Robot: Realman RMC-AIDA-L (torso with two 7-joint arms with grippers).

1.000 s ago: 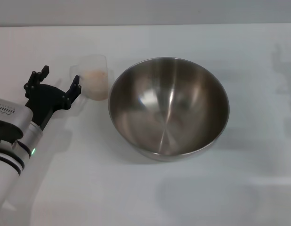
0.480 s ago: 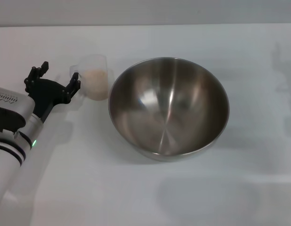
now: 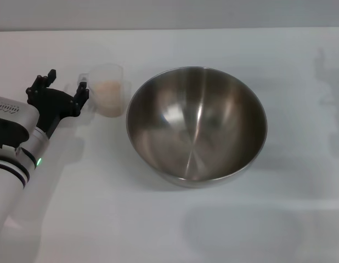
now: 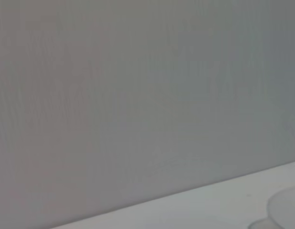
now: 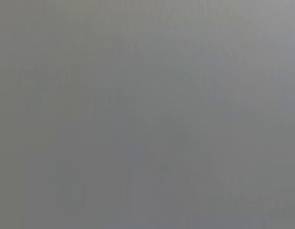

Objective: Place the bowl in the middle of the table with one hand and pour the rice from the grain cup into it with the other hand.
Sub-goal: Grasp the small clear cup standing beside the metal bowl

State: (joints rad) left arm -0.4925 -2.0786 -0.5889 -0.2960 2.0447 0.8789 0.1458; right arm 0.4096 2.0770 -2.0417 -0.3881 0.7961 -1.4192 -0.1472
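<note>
The large stainless-steel bowl (image 3: 197, 125) stands upright near the middle of the white table (image 3: 103, 213), empty inside. The clear grain cup (image 3: 108, 89) stands just left of it, holding pale rice (image 3: 109, 89); its handle points left. My left gripper (image 3: 65, 86) is open, its black fingers (image 3: 82, 90) on either side of the cup's handle, one fingertip right at it. A pale edge of the cup shows in the left wrist view (image 4: 283, 210). My right gripper is out of view.
The table's far edge (image 3: 169, 29) meets a grey wall behind the cup and bowl. The right wrist view shows only plain grey.
My left gripper has moved away from me and a little left, closing in on the cup's handle. The cup has shifted slightly left; the bowl has not moved.
</note>
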